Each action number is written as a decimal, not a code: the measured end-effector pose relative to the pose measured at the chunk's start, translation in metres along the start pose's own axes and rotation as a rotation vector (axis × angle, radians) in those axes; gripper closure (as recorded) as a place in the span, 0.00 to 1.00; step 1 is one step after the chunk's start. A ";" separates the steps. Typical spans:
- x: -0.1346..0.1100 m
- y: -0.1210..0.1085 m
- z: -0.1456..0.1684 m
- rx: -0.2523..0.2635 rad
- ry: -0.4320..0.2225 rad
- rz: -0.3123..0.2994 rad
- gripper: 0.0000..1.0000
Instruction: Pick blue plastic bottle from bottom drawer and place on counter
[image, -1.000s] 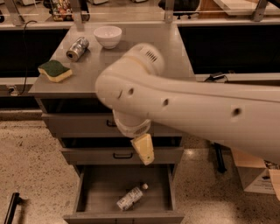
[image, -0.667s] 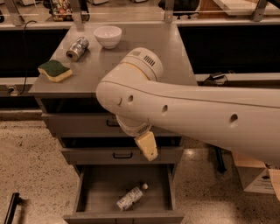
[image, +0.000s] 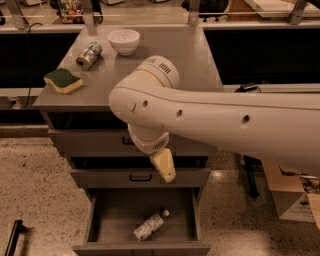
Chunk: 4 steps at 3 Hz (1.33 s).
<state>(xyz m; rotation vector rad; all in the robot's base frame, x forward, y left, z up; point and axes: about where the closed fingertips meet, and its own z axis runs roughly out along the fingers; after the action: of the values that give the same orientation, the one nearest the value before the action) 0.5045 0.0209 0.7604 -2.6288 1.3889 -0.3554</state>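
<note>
Starting at the left, a green-and-yellow sponge (image: 62, 80) lies near the left edge of the counter (image: 190, 60). A silver can (image: 88, 55) lies on its side behind it, and a white bowl (image: 123, 40) stands just right of the can. None of these belongs to the job, and the bare grey stretch of the counter farther right carries no bottle, so the placing is not done. Below the top, the two shallow drawers (image: 100, 177) are shut, while the bottom drawer (image: 90, 225) stands pulled out, so the way in is already there. The blue plastic bottle (image: 148, 226) lies on its side on the drawer floor, about the middle and toward the front, its cap pointing up and to the right, with nothing touching it. The gripper (image: 165, 167) hangs in front of the middle drawer, above the open drawer and slightly right of the bottle, well apart from it. Whether it is open or closed cannot be told, though nothing shows in its hold. The thick white arm (image: 225, 120) runs in from the right across the cabinet front. By my reading the task is only at the reach. The descent into the drawer, the grasp, the lift and the setting down on the counter all remain.
</note>
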 end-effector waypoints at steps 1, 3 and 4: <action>-0.024 -0.002 0.059 -0.079 -0.114 -0.037 0.00; -0.059 0.048 0.165 -0.049 -0.186 -0.010 0.00; -0.066 0.038 0.170 0.017 -0.207 -0.007 0.00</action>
<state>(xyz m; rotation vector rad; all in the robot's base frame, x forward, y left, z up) 0.4856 0.0578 0.5785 -2.5715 1.3052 -0.0919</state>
